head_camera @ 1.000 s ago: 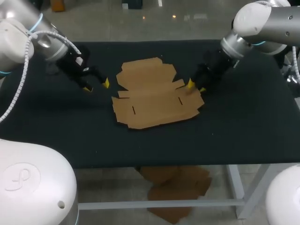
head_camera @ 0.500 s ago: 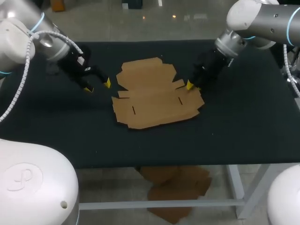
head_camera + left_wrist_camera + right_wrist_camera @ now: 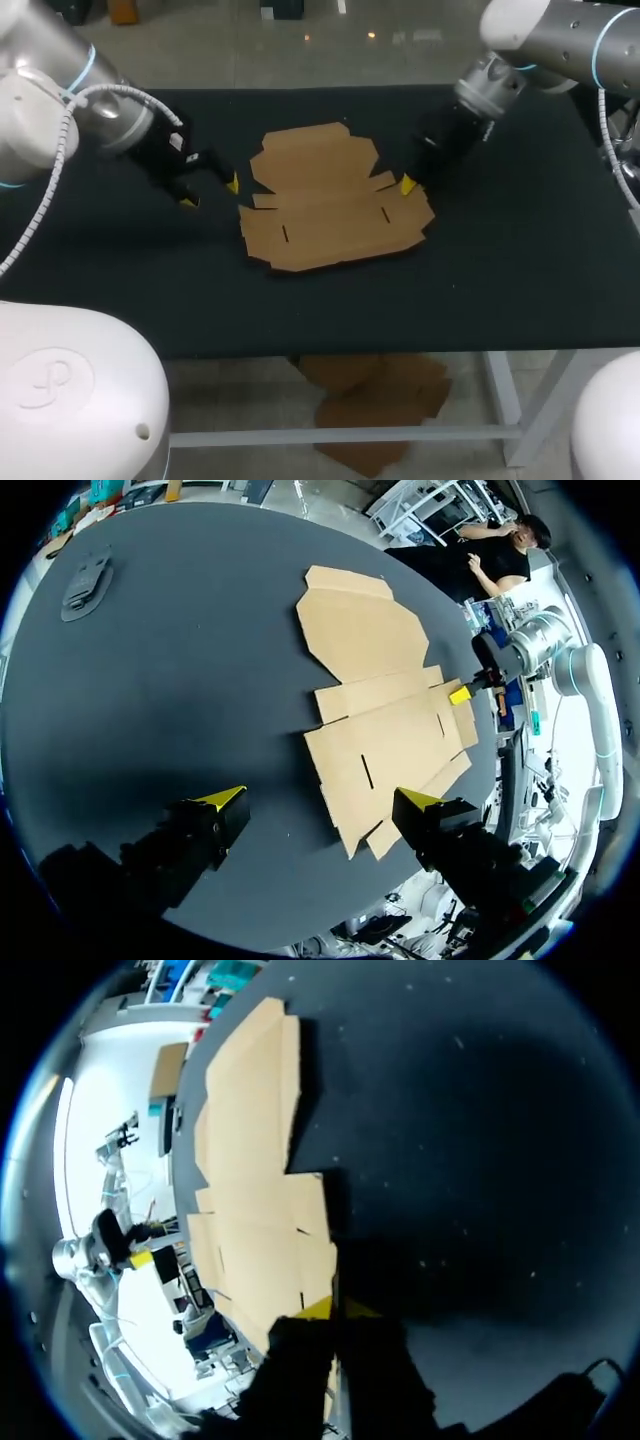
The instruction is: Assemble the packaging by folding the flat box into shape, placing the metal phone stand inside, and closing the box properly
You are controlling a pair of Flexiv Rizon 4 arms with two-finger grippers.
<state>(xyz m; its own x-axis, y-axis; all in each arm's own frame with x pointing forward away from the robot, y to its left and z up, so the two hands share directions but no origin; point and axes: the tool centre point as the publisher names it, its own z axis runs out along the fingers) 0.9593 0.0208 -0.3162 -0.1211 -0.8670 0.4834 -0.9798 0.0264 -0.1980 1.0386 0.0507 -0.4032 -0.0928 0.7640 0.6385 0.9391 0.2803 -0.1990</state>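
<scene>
Lying flat on the bench (image 3: pixel 520 260), the cardboard box (image 3: pixel 330 205) is light and bendy; pinch a flap edge. Your left claw (image 3: pixel 320 800) gapes empty nearby; the right claw pinches the right flap.

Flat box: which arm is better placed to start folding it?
Right. The right gripper pinches the flat box at its right flap; the left gripper hangs open, clear of its edge.

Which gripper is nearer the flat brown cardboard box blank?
Right. The right gripper is at the right edge of the flat brown cardboard box blank; the left gripper hangs open off its left side, clear of it.
</scene>
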